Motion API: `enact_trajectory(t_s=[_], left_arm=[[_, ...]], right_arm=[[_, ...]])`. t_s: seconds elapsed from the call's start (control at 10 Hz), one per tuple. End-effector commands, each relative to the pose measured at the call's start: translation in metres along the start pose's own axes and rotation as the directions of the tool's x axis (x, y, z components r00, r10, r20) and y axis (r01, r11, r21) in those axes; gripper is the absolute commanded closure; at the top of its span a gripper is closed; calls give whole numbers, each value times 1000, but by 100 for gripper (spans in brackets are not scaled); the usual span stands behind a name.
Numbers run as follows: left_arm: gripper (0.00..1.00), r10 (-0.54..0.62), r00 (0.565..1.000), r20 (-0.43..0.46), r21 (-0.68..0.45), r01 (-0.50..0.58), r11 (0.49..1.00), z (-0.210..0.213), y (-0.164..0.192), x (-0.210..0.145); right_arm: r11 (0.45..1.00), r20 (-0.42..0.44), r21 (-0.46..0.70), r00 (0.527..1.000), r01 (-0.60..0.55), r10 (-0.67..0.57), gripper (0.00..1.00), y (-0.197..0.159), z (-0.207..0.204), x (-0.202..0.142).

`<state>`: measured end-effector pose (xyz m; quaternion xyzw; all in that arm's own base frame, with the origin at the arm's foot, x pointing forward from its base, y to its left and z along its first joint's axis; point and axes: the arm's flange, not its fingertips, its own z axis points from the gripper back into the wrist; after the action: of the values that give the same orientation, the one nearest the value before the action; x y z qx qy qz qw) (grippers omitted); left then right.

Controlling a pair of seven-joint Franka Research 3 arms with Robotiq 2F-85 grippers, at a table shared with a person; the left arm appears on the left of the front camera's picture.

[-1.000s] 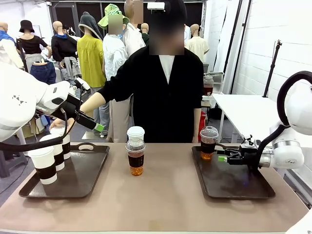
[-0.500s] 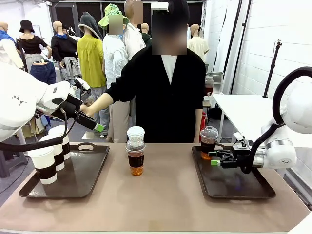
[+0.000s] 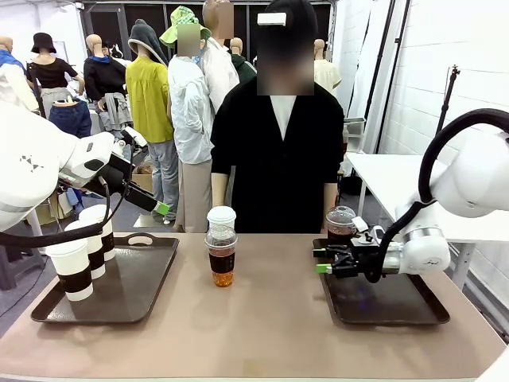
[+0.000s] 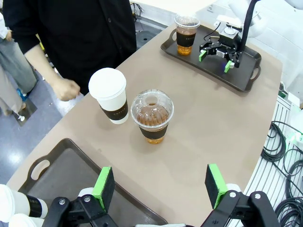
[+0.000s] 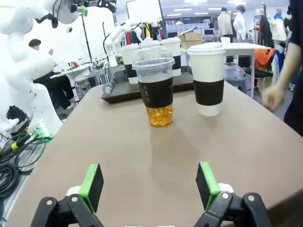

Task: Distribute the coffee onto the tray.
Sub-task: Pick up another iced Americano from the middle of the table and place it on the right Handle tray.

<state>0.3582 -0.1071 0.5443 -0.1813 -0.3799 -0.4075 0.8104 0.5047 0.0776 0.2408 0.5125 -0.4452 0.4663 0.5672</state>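
Where the brown table [image 3: 262,326] stretches between the robot and the person [image 3: 274,151] in black at its far side, two dark trays lie well apart, one toward each end. On the left tray [image 3: 139,290], three white paper cups [image 3: 73,270] with lids and brown sleeves stand in a close row near its outer edge. The right tray [image 3: 390,306] carries a single clear cup [image 3: 340,225] of brown drink with a dome lid, at its far left corner. Between the trays, on the bare table, stand two more: a white cup [image 3: 222,216] with a sleeve at the back and, just in front of it, a second clear cup [image 3: 222,259] with a dome lid. The person's hand [image 4: 66,89] hangs curled just beyond the table edge, near that white cup. Over the left rim of the right tray, the right gripper [image 3: 321,261] lies level and low, aimed toward the middle pair, its fingers spread wide with nothing between them. High above the left tray, the left gripper [image 4: 159,184] hangs with its fingers likewise apart and empty
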Motion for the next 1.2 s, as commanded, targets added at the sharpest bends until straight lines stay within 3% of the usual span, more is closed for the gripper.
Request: enact_trajectory(t_s=[0.0, 0.4, 0.7, 1.1], left_arm=[[0, 4, 1000, -1, -7, -4, 1000, 1, 1, -1], [0, 4, 1000, -1, -7, -4, 1000, 1, 1, -1], [0, 4, 1000, -1, -7, -4, 1000, 1, 1, -1], [0, 4, 1000, -1, -7, -4, 1000, 1, 1, -1]], right_arm=[[1000, -10, -28, 1000, -10, 9, 0, 0, -25, 5], [999, 8, -35, 1000, -3, 3, 0, -8, -80, 11], [1000, -25, -21, 1000, -14, 14, 0, -15, -114, 11], [1000, -42, -5, 999, -15, 15, 0, -24, -133, 11]])
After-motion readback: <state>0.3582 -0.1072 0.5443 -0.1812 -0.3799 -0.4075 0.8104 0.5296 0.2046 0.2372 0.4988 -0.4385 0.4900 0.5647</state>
